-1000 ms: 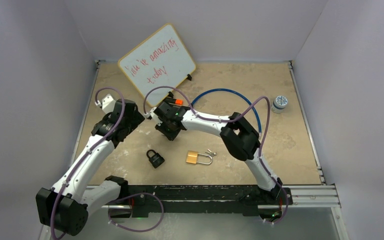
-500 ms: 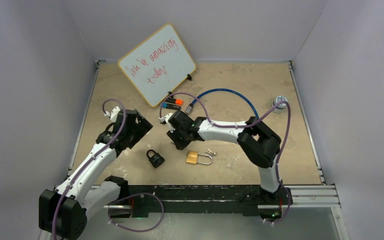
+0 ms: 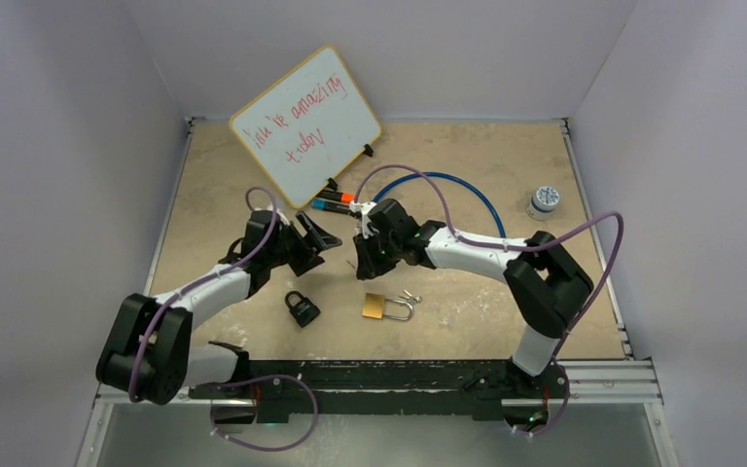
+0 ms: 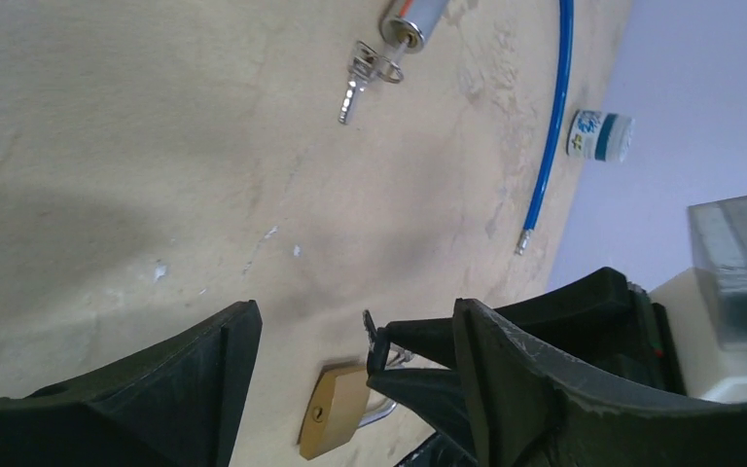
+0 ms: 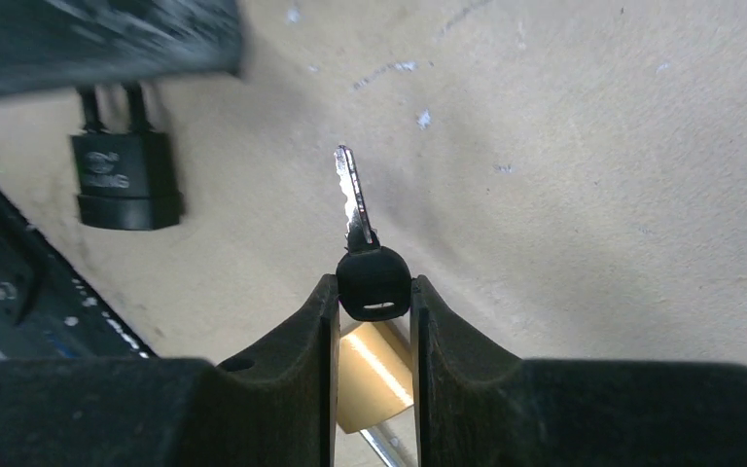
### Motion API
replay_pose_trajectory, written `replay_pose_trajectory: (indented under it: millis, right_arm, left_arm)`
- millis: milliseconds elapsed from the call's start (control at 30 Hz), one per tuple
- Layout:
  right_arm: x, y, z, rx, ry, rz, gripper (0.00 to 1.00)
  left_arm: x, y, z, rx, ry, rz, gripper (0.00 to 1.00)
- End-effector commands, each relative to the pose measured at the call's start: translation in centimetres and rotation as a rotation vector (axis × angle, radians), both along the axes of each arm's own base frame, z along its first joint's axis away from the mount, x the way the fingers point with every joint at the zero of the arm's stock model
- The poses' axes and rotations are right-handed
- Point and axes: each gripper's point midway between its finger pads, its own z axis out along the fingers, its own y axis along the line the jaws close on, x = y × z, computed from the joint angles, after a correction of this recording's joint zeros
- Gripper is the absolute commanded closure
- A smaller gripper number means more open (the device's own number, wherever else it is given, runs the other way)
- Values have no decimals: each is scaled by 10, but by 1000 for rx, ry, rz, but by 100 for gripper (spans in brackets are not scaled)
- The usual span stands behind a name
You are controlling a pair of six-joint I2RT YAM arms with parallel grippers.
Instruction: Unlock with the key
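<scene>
In my right wrist view my right gripper (image 5: 373, 292) covers the flanks of the key (image 5: 355, 204) and most of the brass padlock (image 5: 374, 375); a blurred dark shape (image 5: 97, 39) hides the shackle top of the black padlock (image 5: 122, 185); in my left wrist view a silver cylinder (image 4: 413, 17) is cut by the upper edge

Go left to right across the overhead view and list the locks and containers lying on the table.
black padlock → brass padlock → small jar
</scene>
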Motion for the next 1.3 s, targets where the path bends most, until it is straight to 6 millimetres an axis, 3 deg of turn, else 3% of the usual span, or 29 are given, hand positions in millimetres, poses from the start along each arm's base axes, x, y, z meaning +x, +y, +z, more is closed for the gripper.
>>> replay_pose_trajectory:
  millis: [0,100,200,600,767,833,900,1000,1033,1133,1267]
  right_arm:
    - [-3,20,33,139,1,19,83]
    - [-3,23,37,153,3,20,83]
    - [1,22,38,152,7,2,83]
    - [14,22,47,191,14,-47,82]
    - [22,20,55,225,12,-80,82]
    - [24,20,57,237,11,-84,81]
    - [26,20,59,237,11,-90,74]
    - [30,10,70,278,8,-124,39]
    - [32,7,78,325,6,-133,34]
    - [39,-5,116,523,21,-158,26]
    - [39,-20,161,719,50,-176,25]
  left_arm:
    - [7,-33,23,-113,-110,-132,26]
    - [6,-44,19,-115,-103,-161,28]
    - [5,-49,12,-111,-88,-166,37]
    - [1,-56,9,-129,-72,-184,83]
    - [-1,-60,11,-145,-70,-201,90]
    - [-1,-61,12,-150,-71,-205,98]
    - [0,-62,17,-158,-84,-211,100]
    - [7,-67,36,-180,-145,-230,100]
    - [10,-69,44,-183,-175,-242,100]
    - [16,-76,71,-203,-258,-293,100]
    - [17,-90,111,-284,-338,-388,100]
